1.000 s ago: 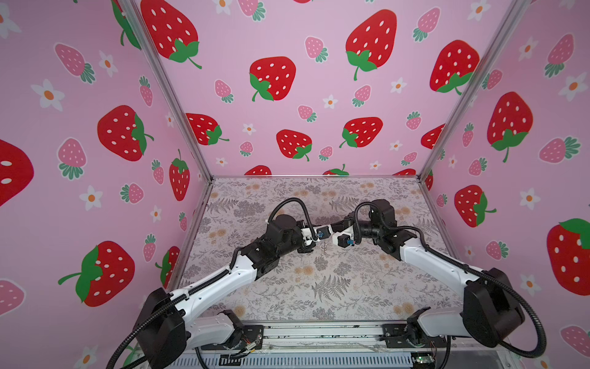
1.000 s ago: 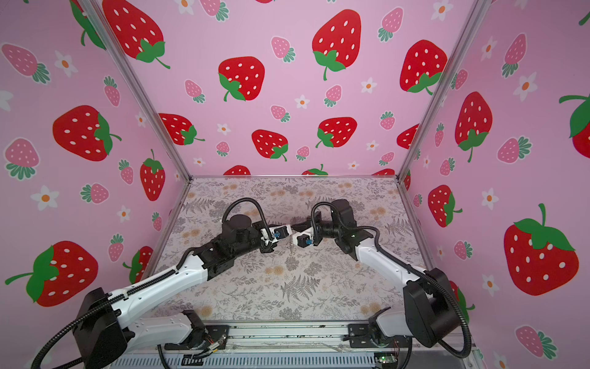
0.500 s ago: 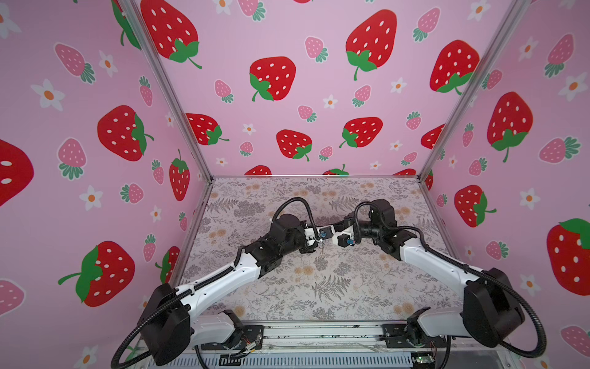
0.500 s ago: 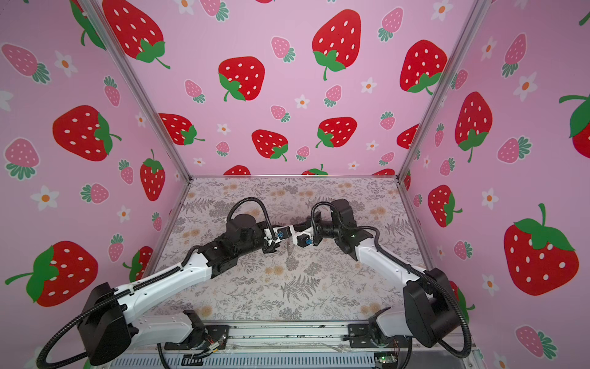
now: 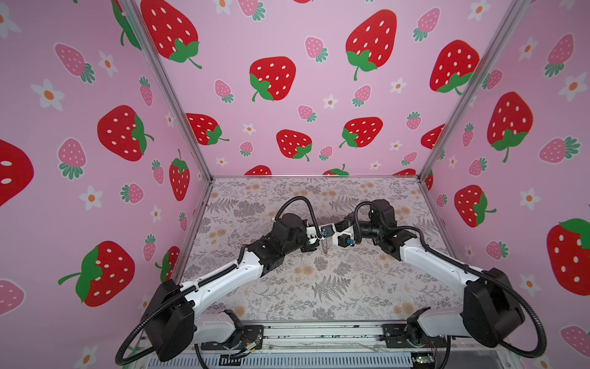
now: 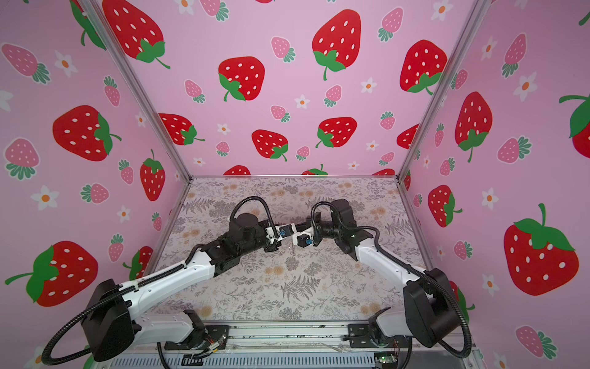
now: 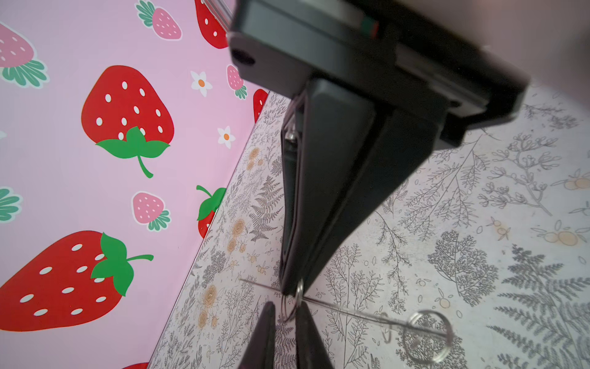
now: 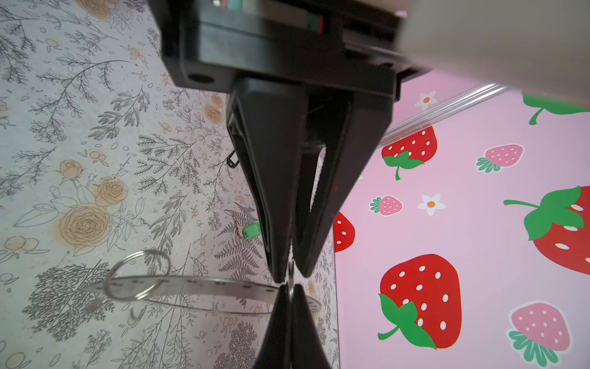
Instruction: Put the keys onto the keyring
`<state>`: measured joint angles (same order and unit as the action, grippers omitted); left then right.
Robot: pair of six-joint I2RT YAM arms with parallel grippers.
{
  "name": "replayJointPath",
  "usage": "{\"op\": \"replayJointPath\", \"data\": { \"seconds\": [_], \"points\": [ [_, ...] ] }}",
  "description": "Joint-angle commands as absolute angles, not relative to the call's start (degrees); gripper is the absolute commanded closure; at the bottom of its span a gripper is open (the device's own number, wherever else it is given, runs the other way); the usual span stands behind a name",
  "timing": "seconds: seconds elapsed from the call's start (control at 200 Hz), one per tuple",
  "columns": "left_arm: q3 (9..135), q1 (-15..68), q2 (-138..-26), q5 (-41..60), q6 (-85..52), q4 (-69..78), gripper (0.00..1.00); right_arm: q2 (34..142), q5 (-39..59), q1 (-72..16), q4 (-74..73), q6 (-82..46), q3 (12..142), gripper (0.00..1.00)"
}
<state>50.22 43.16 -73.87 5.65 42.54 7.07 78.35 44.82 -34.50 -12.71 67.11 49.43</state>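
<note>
Keyring [image 8: 191,287]: thin, stiff, slick metal, held above surface [image 8: 64,134]. Right gripper [image 8: 290,276] jaws clamped on its rim; left gripper [image 7: 292,291] jaws still slightly apart, closing. Green key [image 8: 251,230], tiny, on surface near keyring; grasp flanks.

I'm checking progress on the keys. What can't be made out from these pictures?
- Black key: right wrist view, mostly hidden behind the left gripper.
- Green key: too small to find in both top views.
- Keyring: only a faint glint in both top views.
</note>
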Motion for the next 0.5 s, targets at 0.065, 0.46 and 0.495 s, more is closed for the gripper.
{"op": "replayJointPath", "data": {
  "seconds": [0.065,0.46,0.495],
  "points": [
    [53.3,43.4,-74.7,5.7,42.1,9.7,0.87,76.7,47.6,-34.8,-13.4,66.0,49.6,0.96],
    [53.0,43.4,-74.2,9.0,41.9,10.1,1.00,77.1,47.8,-34.8,-14.0,63.9,50.3,0.93],
    [52.7,43.3,-73.9,9.8,41.7,10.4,1.00,77.0,47.5,-34.8,-14.1,63.8,50.3,0.91]
  ]
}}
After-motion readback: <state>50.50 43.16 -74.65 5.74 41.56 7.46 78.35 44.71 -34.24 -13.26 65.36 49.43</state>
